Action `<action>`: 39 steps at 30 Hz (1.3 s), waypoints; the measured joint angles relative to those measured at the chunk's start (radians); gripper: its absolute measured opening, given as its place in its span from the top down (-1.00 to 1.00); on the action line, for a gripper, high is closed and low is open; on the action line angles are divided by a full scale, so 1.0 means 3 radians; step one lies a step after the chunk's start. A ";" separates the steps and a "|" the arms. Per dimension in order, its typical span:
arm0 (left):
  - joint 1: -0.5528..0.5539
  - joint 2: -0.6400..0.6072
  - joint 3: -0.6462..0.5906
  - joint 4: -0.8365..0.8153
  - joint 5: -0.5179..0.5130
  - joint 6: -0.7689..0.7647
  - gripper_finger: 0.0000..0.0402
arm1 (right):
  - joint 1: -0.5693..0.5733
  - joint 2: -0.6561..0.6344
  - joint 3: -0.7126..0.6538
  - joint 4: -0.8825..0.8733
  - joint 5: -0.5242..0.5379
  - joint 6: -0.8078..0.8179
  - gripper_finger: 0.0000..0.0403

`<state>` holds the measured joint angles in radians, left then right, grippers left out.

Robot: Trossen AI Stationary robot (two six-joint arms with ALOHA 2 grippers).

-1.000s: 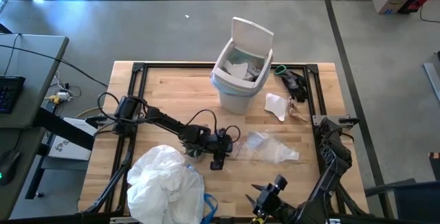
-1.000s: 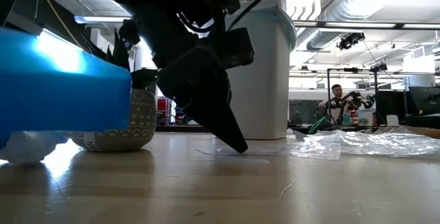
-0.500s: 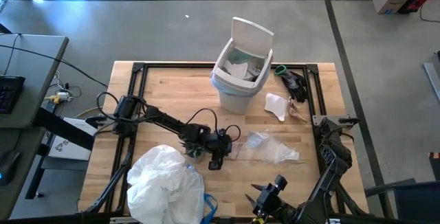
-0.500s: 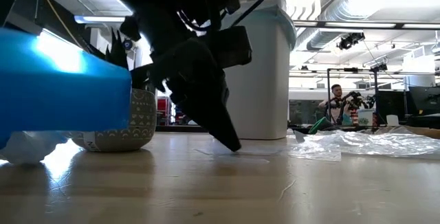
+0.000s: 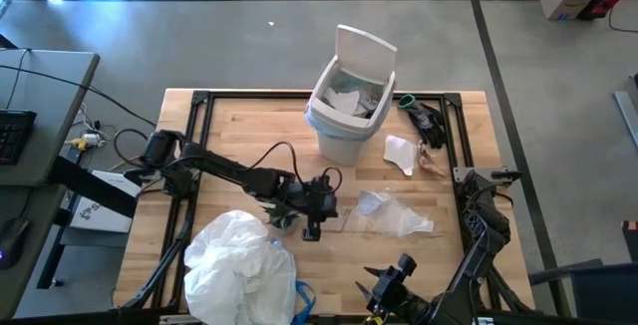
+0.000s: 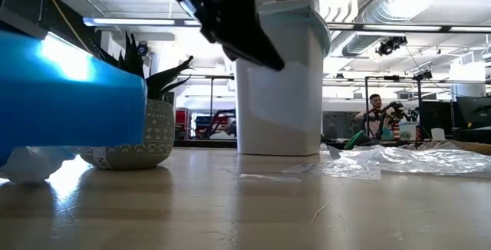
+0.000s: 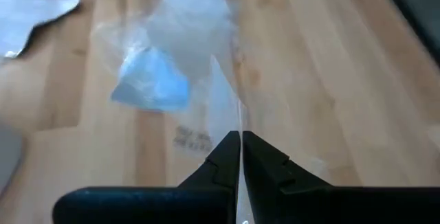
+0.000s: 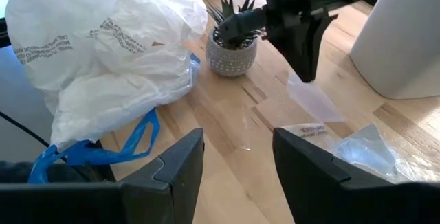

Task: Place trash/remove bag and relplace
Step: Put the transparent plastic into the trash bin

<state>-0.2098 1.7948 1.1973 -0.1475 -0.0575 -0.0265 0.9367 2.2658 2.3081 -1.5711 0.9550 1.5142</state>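
A clear crinkled plastic wrapper (image 5: 394, 215) lies mid-table, right of my left gripper (image 5: 312, 231), which hangs above the wood, shut on a separate thin strip of film. The white bin (image 5: 347, 106) stands at the far middle with its lid up. A light-blue bag (image 5: 329, 124) lines it, and paper trash (image 5: 349, 98) lies inside. A white paper scrap (image 5: 401, 154) rests flat on the table right of the bin. At the table's near edge my right gripper (image 8: 237, 162) stays open, holding nothing. My left gripper pinches a small loose strip of clear film (image 7: 238, 117) between its two fingertips. The fingers slant down from the table's left. The strip hangs from the fingertips in the air, and the whole wrapper (image 7: 179, 52) lies on the wood.
A full white bag with blue ties (image 5: 239, 265) fills the near left. A small potted plant (image 8: 232, 45) stands just beside my left gripper. Dark items (image 5: 427, 121) lie at the far right corner. Bare wood (image 5: 249, 136) shows left of the bin.
My left gripper has risen from the table top, where its fingertips rested a second ago, to well above it. The clear wrapper has stayed on the wood.
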 joint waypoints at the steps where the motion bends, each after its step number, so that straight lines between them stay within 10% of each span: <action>1: 0.0004 -0.0027 -0.0002 -0.0036 -0.0033 0.0021 1.00 | 0.0000 0.0000 0.0000 0.0000 0.0000 -0.0001 0.20; 24: 0.0495 -0.1008 0.0418 0.0136 -0.0712 0.1039 1.00 | -0.0072 0.0000 0.0000 0.0000 0.0160 -0.0011 0.20; 39: 0.1399 -0.1009 0.0992 -0.0025 -0.0328 0.1149 1.00 | -0.0115 0.0000 0.0000 0.0000 0.0329 -0.0013 0.20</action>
<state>0.2099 1.4920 1.4950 -0.1549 -0.1559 0.3183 0.9023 2.2658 2.3081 -1.5710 1.0538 1.5105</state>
